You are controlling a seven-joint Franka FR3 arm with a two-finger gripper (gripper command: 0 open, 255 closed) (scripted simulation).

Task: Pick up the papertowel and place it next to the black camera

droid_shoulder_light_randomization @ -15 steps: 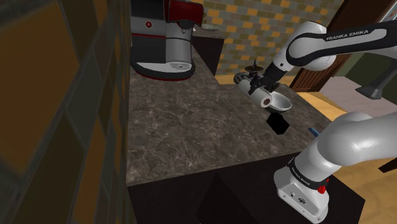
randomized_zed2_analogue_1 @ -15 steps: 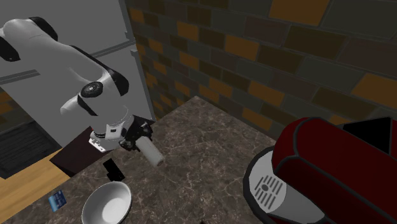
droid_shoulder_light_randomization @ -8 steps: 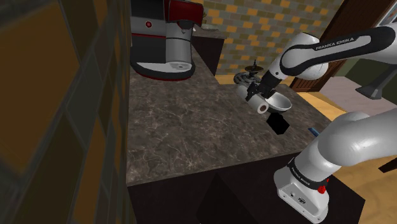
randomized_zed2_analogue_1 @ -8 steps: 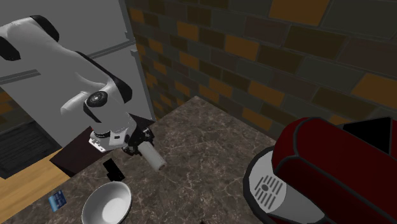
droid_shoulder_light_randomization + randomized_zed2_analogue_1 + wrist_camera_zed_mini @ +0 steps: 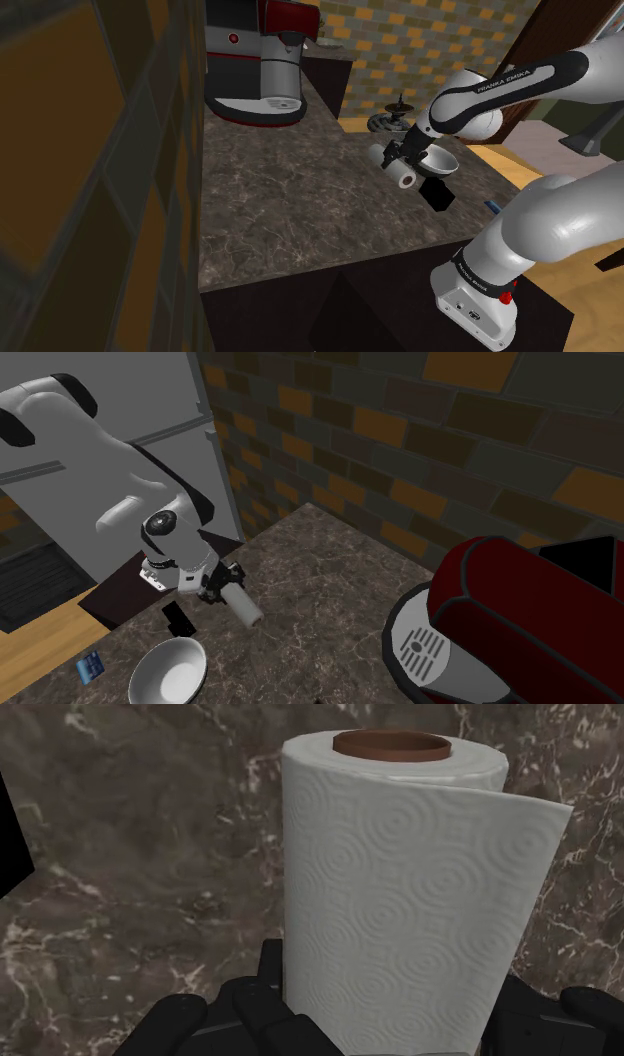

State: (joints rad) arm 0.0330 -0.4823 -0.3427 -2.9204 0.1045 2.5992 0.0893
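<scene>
Black two-finger tool point(image 5: 390, 1019) clenched around a white paper towel roll point(image 5: 400, 884) with a brown core, its fingers clasping the roll's sides. The roll hangs tilted over the dark marbled tabletop point(image 5: 290, 210), just beside a small black camera point(image 5: 436, 192) and a white bowl point(image 5: 441, 160). A red and silver coffee machine point(image 5: 262, 70) stands well apart at the tabletop's far end

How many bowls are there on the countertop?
1. The white bowl stands near the countertop edge, beside the black camera. Another may be hidden behind the arm.
</scene>
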